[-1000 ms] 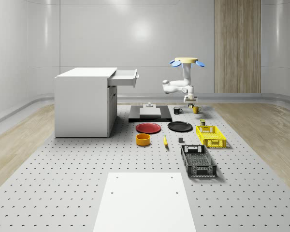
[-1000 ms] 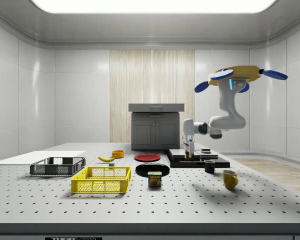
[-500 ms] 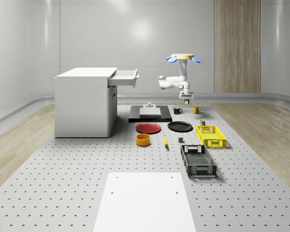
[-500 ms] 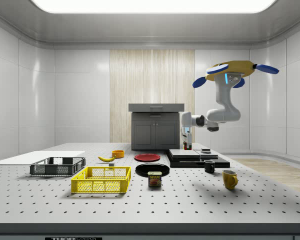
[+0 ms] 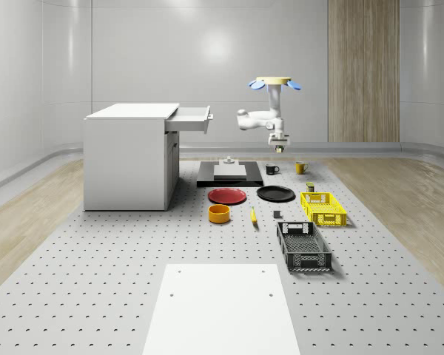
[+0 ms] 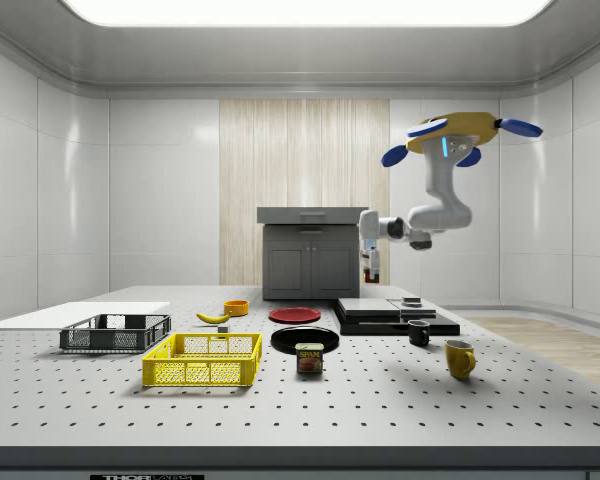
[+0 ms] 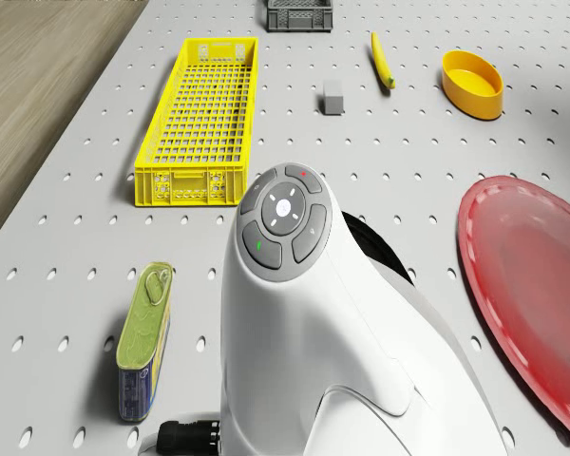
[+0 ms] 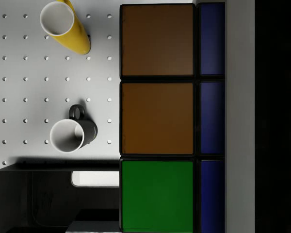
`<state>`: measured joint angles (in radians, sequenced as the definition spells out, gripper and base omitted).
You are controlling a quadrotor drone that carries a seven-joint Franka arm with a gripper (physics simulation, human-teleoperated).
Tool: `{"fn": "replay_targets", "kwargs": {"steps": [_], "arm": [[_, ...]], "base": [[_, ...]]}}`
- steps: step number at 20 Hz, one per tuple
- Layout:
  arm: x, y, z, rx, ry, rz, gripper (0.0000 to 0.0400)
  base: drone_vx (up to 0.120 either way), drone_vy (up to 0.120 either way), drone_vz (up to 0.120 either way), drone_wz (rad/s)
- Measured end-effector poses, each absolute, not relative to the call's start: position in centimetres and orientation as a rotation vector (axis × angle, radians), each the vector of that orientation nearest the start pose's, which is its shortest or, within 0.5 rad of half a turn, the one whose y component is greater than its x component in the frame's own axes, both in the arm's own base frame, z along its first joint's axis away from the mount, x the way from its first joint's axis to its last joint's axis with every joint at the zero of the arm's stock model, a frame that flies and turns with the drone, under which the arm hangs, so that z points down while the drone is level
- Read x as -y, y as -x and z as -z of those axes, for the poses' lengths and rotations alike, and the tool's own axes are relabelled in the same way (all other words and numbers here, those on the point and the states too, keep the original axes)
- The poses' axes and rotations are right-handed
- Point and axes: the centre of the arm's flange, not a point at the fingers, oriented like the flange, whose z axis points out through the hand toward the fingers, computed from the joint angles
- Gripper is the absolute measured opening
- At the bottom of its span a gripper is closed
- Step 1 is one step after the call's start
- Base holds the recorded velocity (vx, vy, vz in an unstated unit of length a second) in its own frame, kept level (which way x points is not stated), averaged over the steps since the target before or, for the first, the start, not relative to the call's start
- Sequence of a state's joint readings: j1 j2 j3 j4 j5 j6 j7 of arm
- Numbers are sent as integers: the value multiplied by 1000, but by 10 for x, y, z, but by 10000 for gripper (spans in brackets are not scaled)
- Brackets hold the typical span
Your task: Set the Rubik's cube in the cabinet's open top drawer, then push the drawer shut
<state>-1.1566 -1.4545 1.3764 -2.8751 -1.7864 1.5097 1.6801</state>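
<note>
1. Side view: drone [image 6: 458, 130] hovering high above the surface [image 6: 380, 400], near the black mug [image 6: 418, 333].
2. Jaws clamped on the Rubik's cube [image 8: 172, 116], aloft, well apart from the cabinet's open top drawer [image 5: 191, 118].

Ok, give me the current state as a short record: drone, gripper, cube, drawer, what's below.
drone: hovering above the table, over the mugs end
gripper: shut on the cube, raised well above the table
cube: held, brown, green and blue faces visible
drawer: top one, open, cube not in it yet
below gripper: yellow mug, black mug
</note>
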Motion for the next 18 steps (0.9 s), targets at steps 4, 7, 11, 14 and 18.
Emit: {"fn": "replay_targets", "kwargs": {"steps": [4, 7, 11, 14, 18], "arm": [[0, -307, -487, 2, -1, -785, 325], [0, -307, -487, 2, -1, -785, 325], [0, -307, -487, 2, -1, -785, 325], [0, -307, -487, 2, -1, -785, 325], [0, -307, -487, 2, -1, -785, 325]], "base": [[0, -120, 120, 0], [53, -120, 120, 0], [120, -120, 120, 0], [120, -120, 120, 0], [120, -120, 120, 0]]}}
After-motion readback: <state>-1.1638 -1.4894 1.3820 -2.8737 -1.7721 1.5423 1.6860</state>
